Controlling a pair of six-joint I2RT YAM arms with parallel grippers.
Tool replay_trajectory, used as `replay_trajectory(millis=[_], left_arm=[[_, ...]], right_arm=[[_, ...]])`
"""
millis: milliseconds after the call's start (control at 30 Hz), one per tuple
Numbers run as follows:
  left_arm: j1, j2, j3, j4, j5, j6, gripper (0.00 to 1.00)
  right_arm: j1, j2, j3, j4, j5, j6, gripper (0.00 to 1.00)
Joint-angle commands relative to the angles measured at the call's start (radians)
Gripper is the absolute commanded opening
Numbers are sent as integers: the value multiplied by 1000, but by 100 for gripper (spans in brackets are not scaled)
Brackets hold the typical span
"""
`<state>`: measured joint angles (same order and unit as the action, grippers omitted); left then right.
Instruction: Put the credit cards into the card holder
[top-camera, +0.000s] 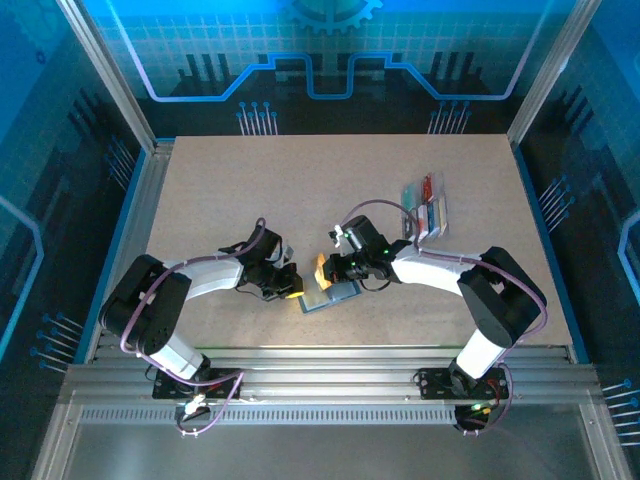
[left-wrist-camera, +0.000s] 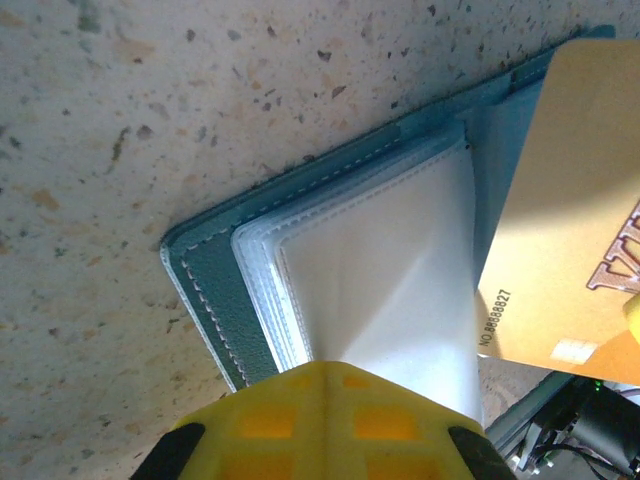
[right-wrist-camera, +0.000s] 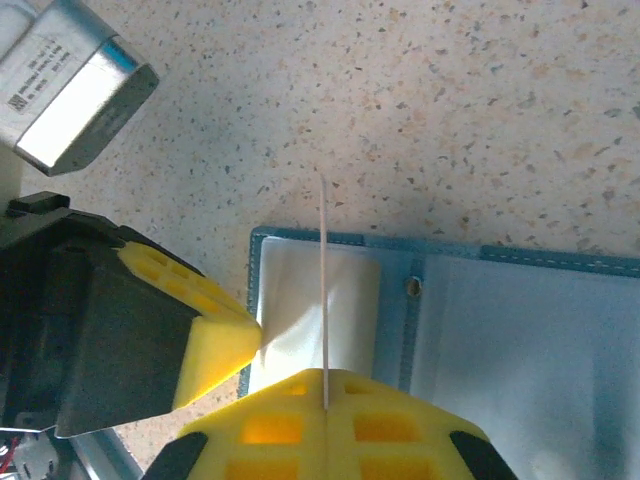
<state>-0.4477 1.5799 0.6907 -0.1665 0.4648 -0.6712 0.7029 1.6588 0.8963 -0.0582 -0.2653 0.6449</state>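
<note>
As right jaws grip a card (left-wrist-camera: 570, 200), card holder (right-wrist-camera: 520, 340) lies open

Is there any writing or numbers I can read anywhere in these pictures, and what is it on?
"NO.88888827": small dark print on the orange card.
Large raised letters on that card: cut off by the frame, perhaps "VI".
Label on the silver block: too small to read.
Cards in the clear tray: too small to read.
</note>
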Motion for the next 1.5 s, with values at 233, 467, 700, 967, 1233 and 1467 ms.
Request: replay_trajectory(millis=[233,467,700,967,1233,1467], left_arm=[[8,5,-25,-20,-3,15,2],[7,3,-25,-22,-1,16,2],[9,4,-25,-25,-2,16,2],[7,-1,-19,-39,-6,22,2],[7,12,-23,-27,-7,19,2],[9,15,-26,-22,-3,18,2]], right_arm=[[-36,37,-71,-3,-75,71,0],[-55,-1,-120,2,-42,78,0],[-100,-17,-137,68,-88,91,0],[-99,34,-145,173,-149,141,0],[-91,18,-135,183,-167,154,0],[-89,12,-127,167,-171,152,0]])
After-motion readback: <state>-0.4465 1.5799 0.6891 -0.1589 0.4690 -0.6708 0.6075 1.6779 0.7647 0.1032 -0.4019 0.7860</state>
